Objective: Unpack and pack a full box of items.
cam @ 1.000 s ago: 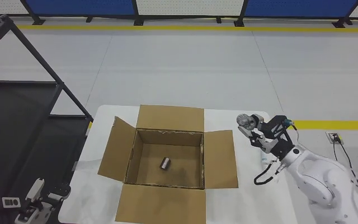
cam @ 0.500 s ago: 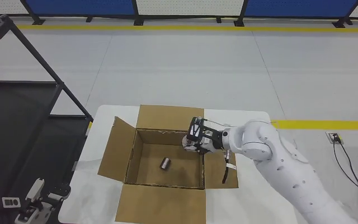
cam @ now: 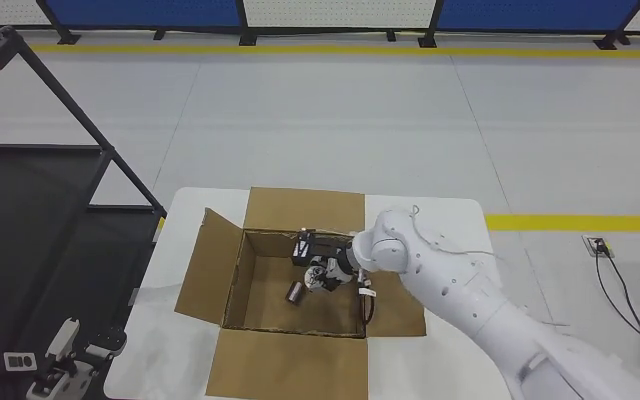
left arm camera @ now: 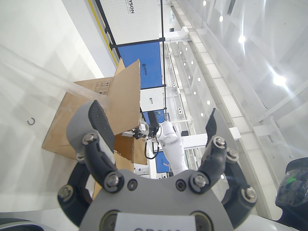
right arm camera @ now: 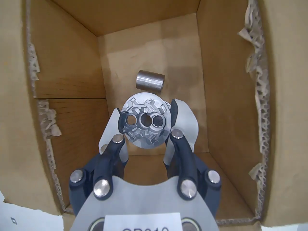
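1. We take the cardboard box [cam: 305, 210] as our reference. It stands on the white table [cam: 440, 215] with all four flaps folded outward. The cut edges of its walls are ragged and the corrugation is exposed.
2. The right gripper [right arm camera: 146, 111] is inside the box opening. Its arm crosses over the box wall on the robot's right side.
3. The right gripper's fingers are clamped on a round toothed metal disc [right arm camera: 144, 123], one finger on each side of the rim. The disc's face, with a central bore and two smaller holes, is turned toward the wrist camera.
4. We find the disc within the box walls, near the middle of the box. We cannot establish whether it touches the box floor.
5. A plain metal cylinder [right arm camera: 150, 82] lies on its side on the box floor, near the centre and apart from every wall. In the top view it sits just beside the held disc.
6. The left gripper [left arm camera: 154, 114] is outside the box, well apart from it on the robot's left side. Its jaws stand wide apart with nothing between the pads.
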Available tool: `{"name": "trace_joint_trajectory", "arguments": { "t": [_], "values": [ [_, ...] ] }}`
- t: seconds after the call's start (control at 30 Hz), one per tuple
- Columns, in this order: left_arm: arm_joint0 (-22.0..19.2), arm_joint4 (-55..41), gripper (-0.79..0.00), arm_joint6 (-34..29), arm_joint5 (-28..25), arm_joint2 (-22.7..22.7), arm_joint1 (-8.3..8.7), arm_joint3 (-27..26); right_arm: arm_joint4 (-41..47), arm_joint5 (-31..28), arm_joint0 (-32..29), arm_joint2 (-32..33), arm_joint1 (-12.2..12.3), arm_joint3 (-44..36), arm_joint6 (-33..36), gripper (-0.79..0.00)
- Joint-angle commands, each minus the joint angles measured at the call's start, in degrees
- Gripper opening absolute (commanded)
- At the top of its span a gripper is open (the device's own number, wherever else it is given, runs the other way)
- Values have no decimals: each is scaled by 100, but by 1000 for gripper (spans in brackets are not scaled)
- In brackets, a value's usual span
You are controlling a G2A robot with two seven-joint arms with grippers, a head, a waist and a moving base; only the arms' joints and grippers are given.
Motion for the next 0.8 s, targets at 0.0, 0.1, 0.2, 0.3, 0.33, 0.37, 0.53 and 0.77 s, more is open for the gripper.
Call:
{"name": "trace_joint_trajectory", "arguments": {
  "t": [0.0,0.1,0.2,0.3,0.33,0.37,0.53,0.77],
  "values": [
    [0,0,0,0,0,0,0,0,-14,-10,55,-127,-187,376,-90,-560],
    [0,0,0,0,0,0,0,0,-12,-127,130,-245,-420,883,-229,-520],
    [0,0,0,0,0,0,0,0,-8,-307,197,-322,-619,1319,-342,-514],
    [0,0,0,0,0,0,0,0,-12,-456,245,-377,-791,1676,-406,-440],
    [0,0,0,0,0,0,0,0,-9,-515,259,-391,-843,1780,-419,-413],
    [0,0,0,0,0,0,0,0,-19,-564,274,-405,-891,1878,-433,-406],
    [0,0,0,0,0,0,0,0,-74,-789,336,-436,-1078,2275,-570,-200],
    [0,0,0,0,0,0,0,0,-268,-956,378,-469,-1237,2572,-781,-92]
  ]
}}
